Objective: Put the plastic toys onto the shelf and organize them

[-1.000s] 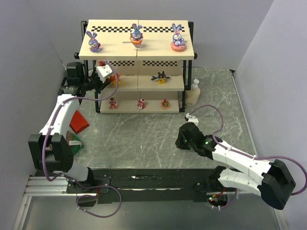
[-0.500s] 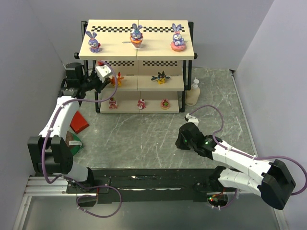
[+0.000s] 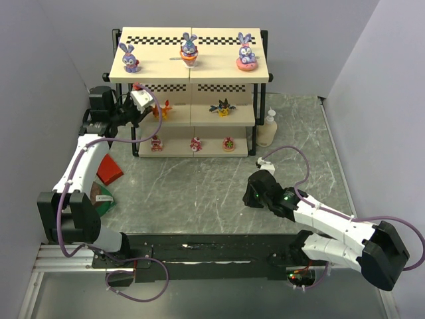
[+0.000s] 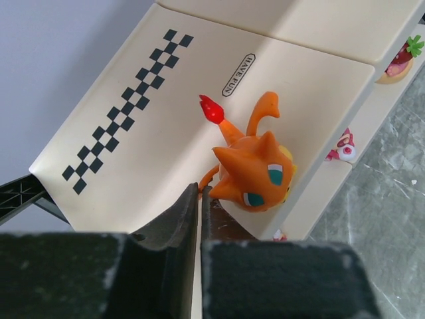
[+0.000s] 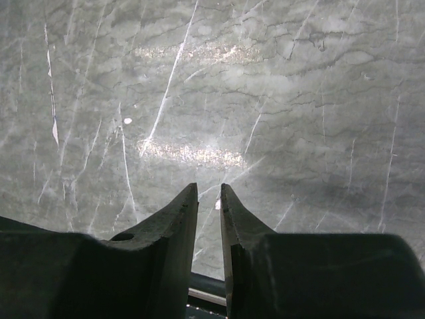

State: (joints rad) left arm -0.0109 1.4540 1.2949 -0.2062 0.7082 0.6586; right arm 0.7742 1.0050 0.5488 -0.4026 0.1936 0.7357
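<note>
Here, left tool seemingly closed beside orange creature, right tool narrow, empty.

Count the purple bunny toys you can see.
3, all on the top board of the shelf: left bunny, middle bunny, right bunny. The lower boards are partly hidden, so another could be out of sight.

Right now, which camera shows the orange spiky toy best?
The left wrist view. The orange toy fills its centre, with face, spikes and red-tipped tail clear, on the cream shelf. The top view shows it only as an orange speck on the middle level. The right wrist view shows only table.
</note>
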